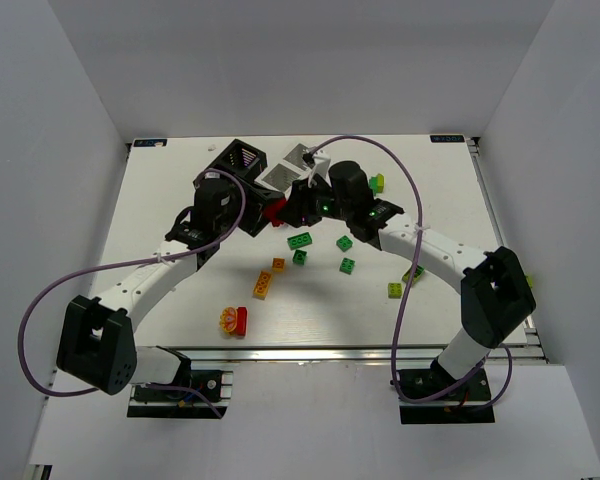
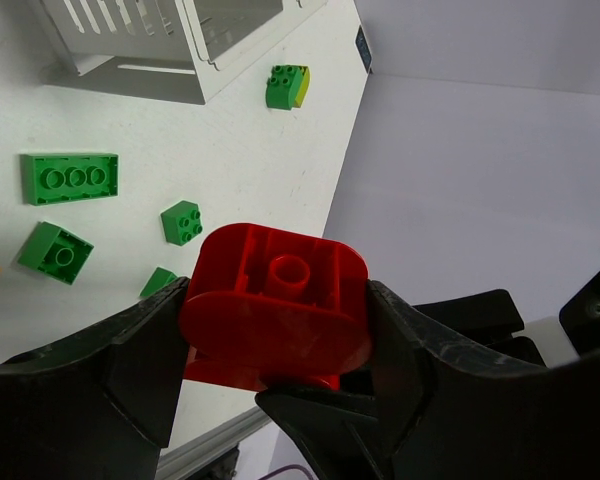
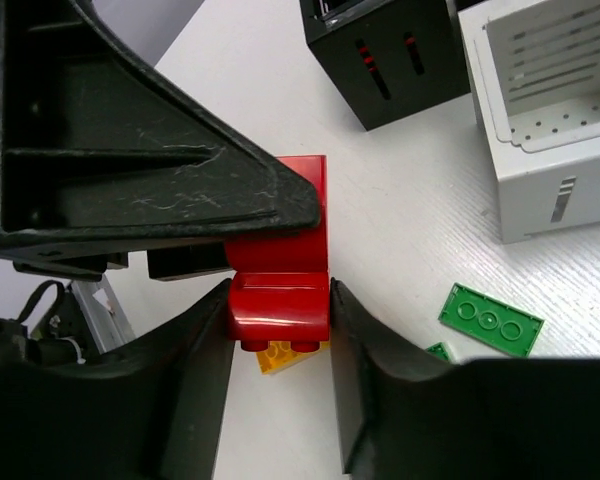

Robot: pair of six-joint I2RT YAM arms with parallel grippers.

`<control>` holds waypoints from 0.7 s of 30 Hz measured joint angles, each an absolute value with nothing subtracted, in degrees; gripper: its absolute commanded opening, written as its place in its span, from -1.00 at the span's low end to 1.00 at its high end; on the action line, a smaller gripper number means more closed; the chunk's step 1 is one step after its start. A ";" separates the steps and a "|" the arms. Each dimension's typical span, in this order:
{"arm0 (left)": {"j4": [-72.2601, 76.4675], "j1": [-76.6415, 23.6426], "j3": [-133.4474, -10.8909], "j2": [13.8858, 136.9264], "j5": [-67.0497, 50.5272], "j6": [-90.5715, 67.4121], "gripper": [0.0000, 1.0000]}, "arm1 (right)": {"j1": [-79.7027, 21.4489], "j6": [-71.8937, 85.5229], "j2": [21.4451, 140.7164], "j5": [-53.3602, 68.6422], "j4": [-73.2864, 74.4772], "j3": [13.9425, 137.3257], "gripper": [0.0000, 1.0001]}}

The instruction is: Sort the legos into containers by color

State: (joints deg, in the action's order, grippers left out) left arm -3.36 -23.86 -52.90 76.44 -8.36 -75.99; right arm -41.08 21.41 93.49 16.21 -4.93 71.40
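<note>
The rounded red studded plastic brick (image 2: pixel 275 300) hangs in the air above the worktop (image 1: pixel 310 310), just in front of the black slatted rack (image 3: pixel 400 70) and the white slatted rack (image 3: pixel 550 190), and you have it caught from both sides at once. Your left claw (image 2: pixel 277 312) pinches its wide body between both fingers; your right claw (image 3: pixel 280 297) is pressed onto its narrow lower end, fingers touching either flank. The risk, as I judge it, lies in this double hold. Pull the arms apart while both pinch and the brick may twist or shoot out. Release the left before the right bites firmly and that shallow hold on the end may let it tip and drop among the loose pieces below, such as the flat green plate (image 3: pixel 490 320).
</note>
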 measured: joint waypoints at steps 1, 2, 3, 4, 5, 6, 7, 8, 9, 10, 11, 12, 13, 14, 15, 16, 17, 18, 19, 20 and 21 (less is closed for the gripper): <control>-3.27 -23.86 -52.90 76.44 -8.27 -75.94 -1.00 | -41.15 21.10 93.49 16.58 -5.08 71.40 -0.27; -3.31 -23.86 -52.90 76.44 -8.23 -75.94 -1.00 | -41.17 20.49 93.49 16.67 -5.23 71.40 -0.36; -3.29 -23.86 -52.90 76.44 -8.25 -75.94 -1.00 | -41.19 20.05 93.49 16.78 -5.39 71.35 -0.54; -3.27 -23.86 -52.90 76.44 -8.25 -75.94 -1.00 | -41.17 19.84 93.49 17.06 -5.52 71.33 -0.67; -3.16 -23.86 -52.90 76.42 -8.23 -75.90 -1.00 | -41.17 19.33 93.49 17.47 -5.61 71.31 -0.94; -3.01 -23.86 -52.90 76.40 -8.10 -75.70 -1.00 | -41.17 19.00 93.49 17.80 -5.78 71.29 -1.00; -2.98 -23.83 -52.90 76.34 -7.92 -75.33 -1.00 | -41.08 18.48 93.49 18.28 -6.04 71.13 -1.00; -3.11 -23.70 -52.90 76.25 -7.64 -74.59 -1.00 | -40.99 17.89 93.49 18.79 -6.44 70.81 -1.00; -3.44 -23.64 -52.90 76.09 -7.51 -73.87 -1.00 | -40.99 17.43 93.47 19.29 -7.11 70.30 -1.00; -3.88 -23.46 -52.90 75.96 -7.53 -73.17 -1.00 | -40.99 16.80 93.41 19.88 -7.97 69.54 -1.00; -4.38 -23.27 -52.90 75.85 -7.90 -72.34 -1.00 | -40.99 16.14 93.34 20.32 -8.95 68.75 -1.00; -4.80 -23.00 -52.90 75.75 -8.40 -71.66 -1.00 | -40.99 15.53 93.06 20.71 -10.13 67.72 -1.00; -5.34 -22.83 -52.90 75.64 -8.99 -71.07 -1.00 | -40.99 14.81 92.62 21.08 -11.11 66.67 -1.00; -5.65 -22.48 -52.90 75.53 -8.91 -70.41 -1.00 | -41.01 14.17 92.03 21.69 -11.09 65.78 -1.00; -5.72 -21.47 -53.01 75.50 -8.49 -69.65 -1.00 | -41.01 13.52 91.11 22.37 -10.83 64.55 -1.00; -5.98 -20.10 -53.34 75.50 -7.88 -68.82 -1.00 | -41.01 12.93 90.17 22.83 -10.55 63.37 -1.00; -6.11 -18.92 -53.63 75.50 -7.38 -68.01 -1.00 | -40.99 12.43 89.25 23.16 -10.26 62.30 -1.00; -6.74 -17.72 -54.26 75.53 -6.61 -66.98 -1.00 | -40.99 11.55 88.29 23.44 -10.09 61.23 -1.00; -6.98 -16.56 -54.98 75.53 -6.04 -66.28 -1.00 | -40.99 11.07 87.57 23.75 -9.89 60.62 -1.00; -7.31 -15.07 -56.53 75.53 -5.30 -64.75 -1.00 | -40.99 10.00 86.39 24.14 -10.09 59.70 -1.00; -7.73 -14.26 -58.22 75.61 -5.04 -62.70 -1.00 | -40.99 8.93 84.64 24.47 -9.91 58.13 -1.00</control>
State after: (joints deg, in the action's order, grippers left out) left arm -7.73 -14.26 -58.22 75.61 -5.04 -62.70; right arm -40.99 8.93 84.64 24.47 -9.91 58.13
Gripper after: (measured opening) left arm 0.739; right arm 0.432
